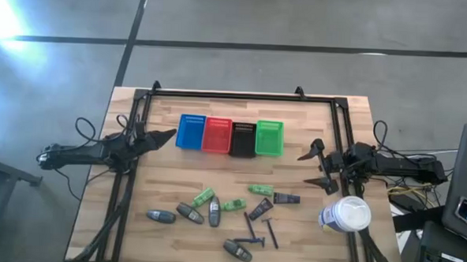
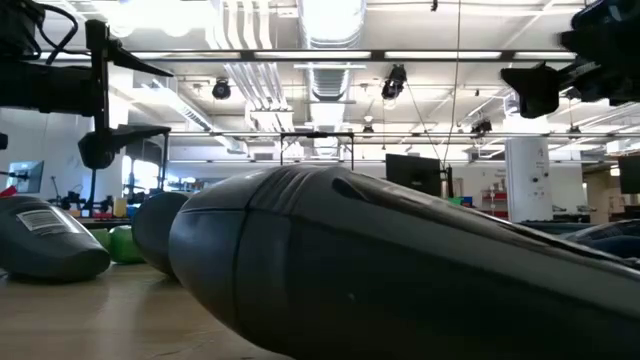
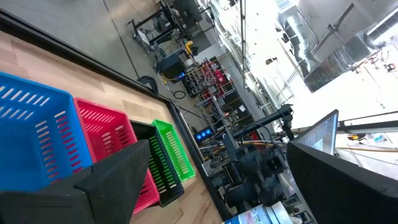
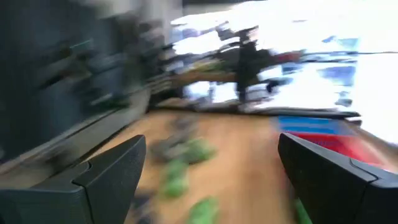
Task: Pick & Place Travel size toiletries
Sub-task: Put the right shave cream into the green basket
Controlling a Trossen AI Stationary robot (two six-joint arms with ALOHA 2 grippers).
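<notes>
The toiletries lie loose on the wooden table's near half: grey oval mini bottles (image 1: 161, 216), green tubes (image 1: 204, 197), black tubes (image 1: 286, 199) and thin dark-blue razors (image 1: 253, 225). In the low view a grey bottle (image 2: 400, 270) lies right before the camera. My left gripper (image 1: 164, 134) is open and empty at the left, beside the blue basket (image 1: 191, 131). My right gripper (image 1: 314, 166) is open and empty at the right, above the table, apart from the toiletries.
Blue, red (image 1: 217, 135), black (image 1: 242, 138) and green (image 1: 269, 138) mesh baskets stand in a row at the table's far middle. A large white round tub (image 1: 346, 215) stands at the near right, close to my right arm. A black frame (image 1: 243, 97) edges the table.
</notes>
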